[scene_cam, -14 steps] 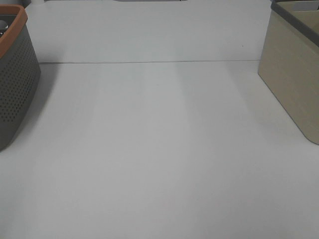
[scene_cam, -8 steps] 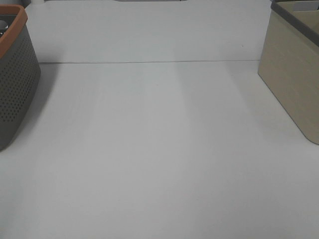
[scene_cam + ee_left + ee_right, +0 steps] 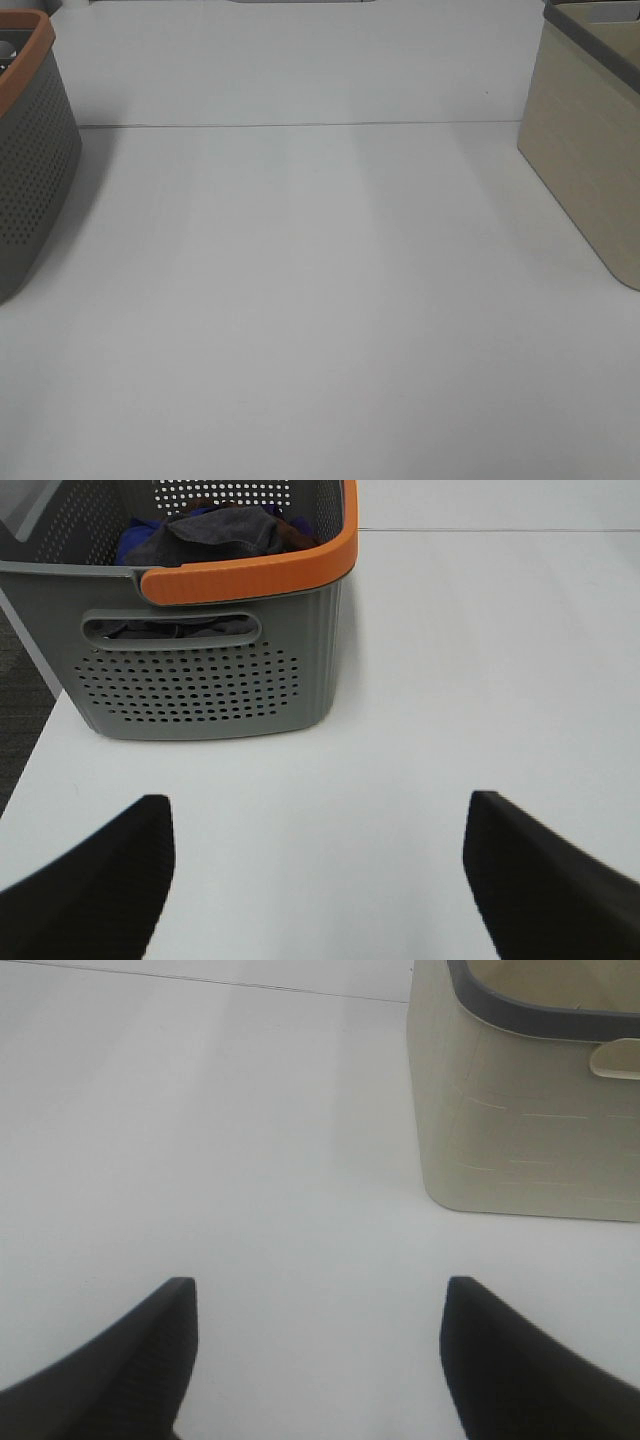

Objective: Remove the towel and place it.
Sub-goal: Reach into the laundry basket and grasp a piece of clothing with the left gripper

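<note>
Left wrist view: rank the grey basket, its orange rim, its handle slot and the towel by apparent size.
Grey basket
Orange rim
Handle slot and towel look alike; towel mostly hidden.

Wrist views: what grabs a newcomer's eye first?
The grey perforated basket with its orange rim, at the left of the table, a dark grey towel heaped inside. Opposite, on the right, stands a beige basket. The left claw and right claw hang open above the table.
</note>
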Controlling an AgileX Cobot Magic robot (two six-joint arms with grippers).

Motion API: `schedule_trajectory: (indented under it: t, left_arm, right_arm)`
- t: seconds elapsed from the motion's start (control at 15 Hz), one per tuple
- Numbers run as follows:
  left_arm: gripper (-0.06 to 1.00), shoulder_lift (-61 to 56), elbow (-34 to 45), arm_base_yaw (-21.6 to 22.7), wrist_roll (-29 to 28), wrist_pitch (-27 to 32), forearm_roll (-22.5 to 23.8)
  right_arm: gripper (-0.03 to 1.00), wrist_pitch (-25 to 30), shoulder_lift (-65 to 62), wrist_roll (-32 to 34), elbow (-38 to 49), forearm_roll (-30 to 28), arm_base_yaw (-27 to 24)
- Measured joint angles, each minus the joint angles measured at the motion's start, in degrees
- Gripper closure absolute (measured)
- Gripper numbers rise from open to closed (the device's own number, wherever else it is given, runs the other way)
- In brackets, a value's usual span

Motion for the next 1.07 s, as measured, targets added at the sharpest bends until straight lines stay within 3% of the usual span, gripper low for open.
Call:
schedule_trajectory:
  t: [1.07]
  left_arm:
    - [0.2, 0.0, 0.0, 0.0, 0.69, 0.0, 0.0]
  right_arm:
    - [0.28, 0.0, 0.0, 0.0, 0.0, 0.0, 0.0]
